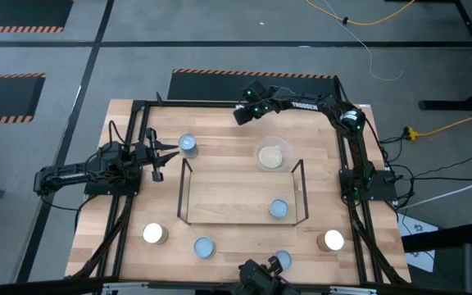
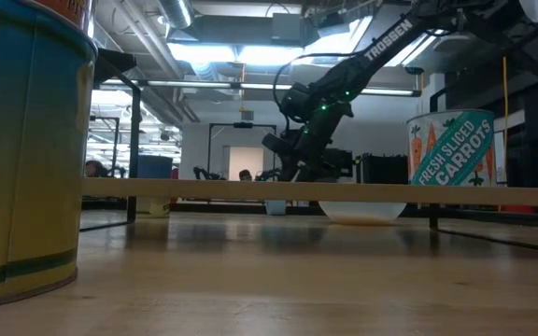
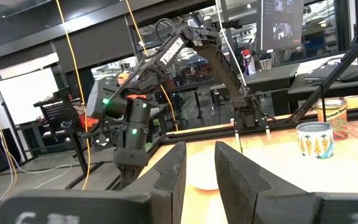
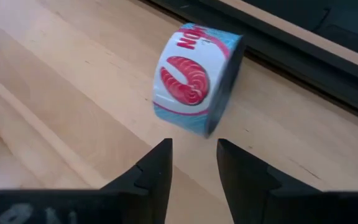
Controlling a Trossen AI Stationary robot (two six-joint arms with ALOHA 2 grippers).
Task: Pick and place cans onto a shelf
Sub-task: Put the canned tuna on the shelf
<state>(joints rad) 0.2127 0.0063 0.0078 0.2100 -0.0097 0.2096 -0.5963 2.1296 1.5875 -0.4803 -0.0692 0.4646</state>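
Note:
Several cans stand upright on the wooden table: one (image 1: 188, 146) just beyond my left gripper (image 1: 164, 157), and others along the near edge (image 1: 154, 233) (image 1: 204, 246) (image 1: 332, 240); one more stands on top of the black wire shelf. My left gripper (image 3: 199, 152) is open and empty. My right gripper (image 1: 240, 113) is at the far edge, open, above a can with a red fish label (image 4: 194, 78). That can sits beside the black frame and is hidden in the high view. The fingers stand short of it.
A clear round dish (image 1: 273, 154) with tan contents sits just beyond the shelf's far side. The black frame (image 1: 220, 102) edges the table. In the low view one can (image 2: 26, 149) fills the left and a carrots can (image 2: 451, 149) stands at the right.

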